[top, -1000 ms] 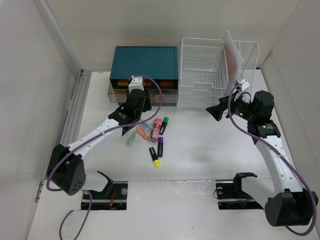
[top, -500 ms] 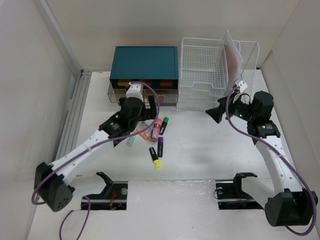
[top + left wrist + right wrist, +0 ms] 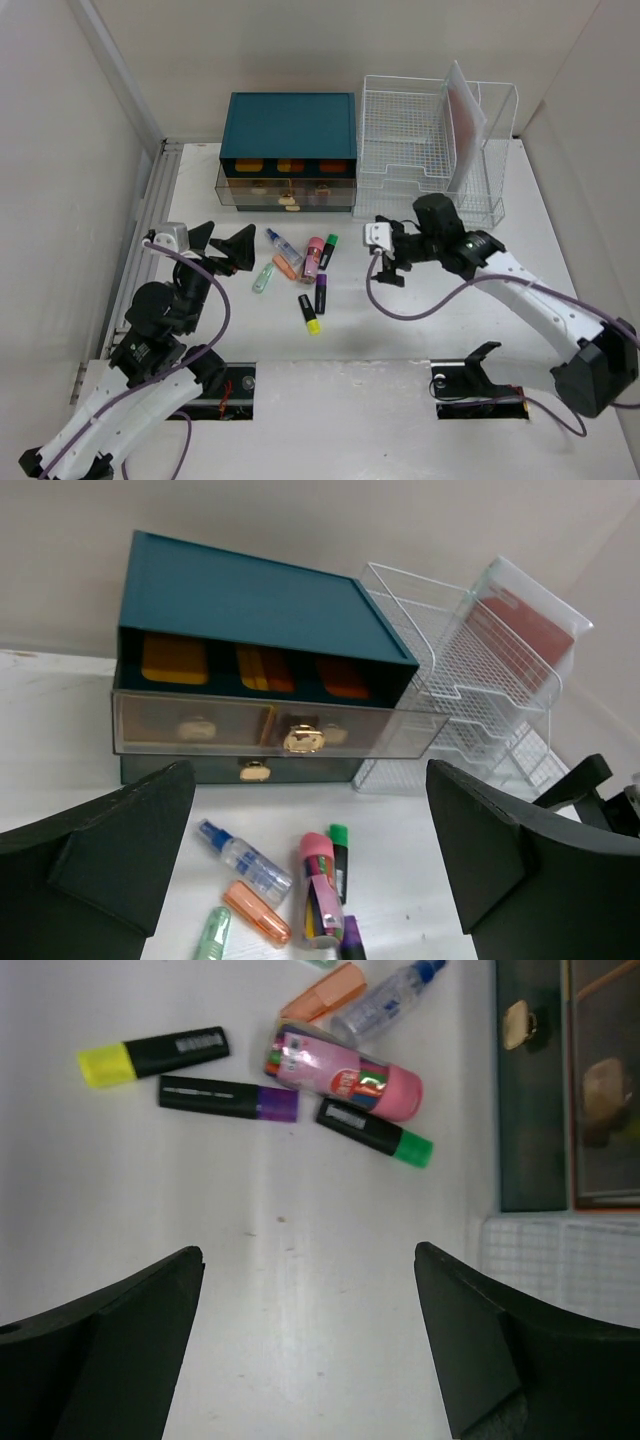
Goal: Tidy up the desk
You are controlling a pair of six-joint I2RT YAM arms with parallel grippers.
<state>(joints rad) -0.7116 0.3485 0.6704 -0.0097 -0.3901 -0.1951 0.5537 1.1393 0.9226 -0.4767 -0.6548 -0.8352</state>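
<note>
The white desk [image 3: 420,330] holds a loose cluster of small items at its middle: a clear spray bottle [image 3: 283,247], an orange highlighter [image 3: 287,266], a mint-green one [image 3: 263,278], a pink tube [image 3: 314,257], a green-capped marker [image 3: 328,250], a purple marker [image 3: 321,293] and a yellow highlighter [image 3: 309,313]. My left gripper [image 3: 225,245] hangs open just left of the cluster and holds nothing. Right of the cluster my right gripper [image 3: 392,258] is open and faces it, with bare desk between its fingers [image 3: 150,1320]. The left wrist view shows the pink tube [image 3: 322,885] and spray bottle [image 3: 245,858].
A teal drawer box [image 3: 290,125] stands at the back, its clear drawer [image 3: 285,190] pulled partly out. Beside it on the right is a white wire rack [image 3: 410,140] with a clear folder [image 3: 467,115] upright in it. A ribbed rail [image 3: 150,230] runs along the left edge.
My left gripper opened and drew back from the drawer front toward the near left. My right arm swung left from beside the rack to the middle of the desk, still open.
</note>
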